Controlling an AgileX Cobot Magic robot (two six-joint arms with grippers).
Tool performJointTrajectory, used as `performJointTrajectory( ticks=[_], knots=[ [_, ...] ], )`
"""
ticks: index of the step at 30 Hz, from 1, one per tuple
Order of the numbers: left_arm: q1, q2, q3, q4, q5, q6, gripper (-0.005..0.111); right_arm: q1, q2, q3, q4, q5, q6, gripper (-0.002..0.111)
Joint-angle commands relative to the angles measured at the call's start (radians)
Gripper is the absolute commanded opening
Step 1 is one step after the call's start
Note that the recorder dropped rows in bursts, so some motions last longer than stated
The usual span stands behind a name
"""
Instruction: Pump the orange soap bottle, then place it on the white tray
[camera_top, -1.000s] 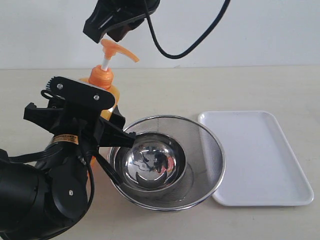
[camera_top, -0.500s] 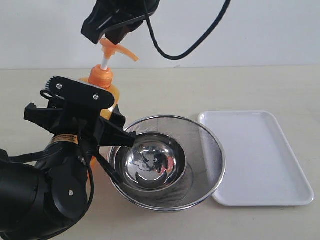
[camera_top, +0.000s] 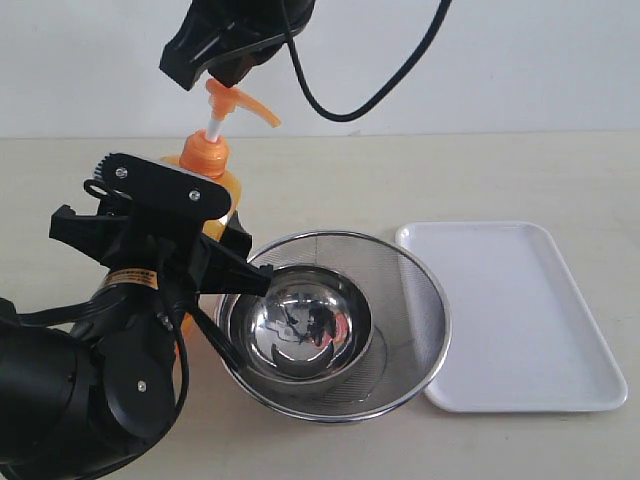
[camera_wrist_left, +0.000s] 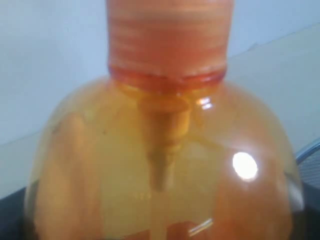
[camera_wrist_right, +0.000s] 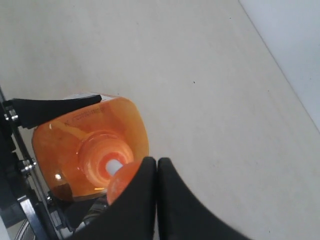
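One tall translucent orange soap bottle (camera_top: 207, 155), topped by an orange pump head (camera_top: 238, 100) on a white stem, is seen upright on the beige table (camera_top: 450, 175). Its body is clamped between the fingers of the left gripper (camera_top: 205, 228). The right gripper (camera_wrist_right: 156, 165), its black fingers pressed together, is set on the pump head. A round steel mesh strainer (camera_top: 420, 300) holding a shiny steel bowl (camera_top: 300, 325) is placed just beside the bottle. A flat rectangular white tray (camera_top: 510, 310) lies just beyond the strainer, apart from the bottle.
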Motion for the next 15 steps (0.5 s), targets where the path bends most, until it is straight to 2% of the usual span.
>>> performJointTrajectory(
  ticks=[1, 15],
  knots=[
    [-0.006, -0.005, -0.007, 0.025, -0.011, -0.013, 0.005, -0.002, 0.018, 0.004, 0.017, 0.043, -0.006, 0.000],
    [-0.006, -0.005, -0.007, 0.025, -0.011, -0.013, 0.005, -0.002, 0.018, 0.004, 0.032, 0.060, -0.006, 0.000]
  ],
)
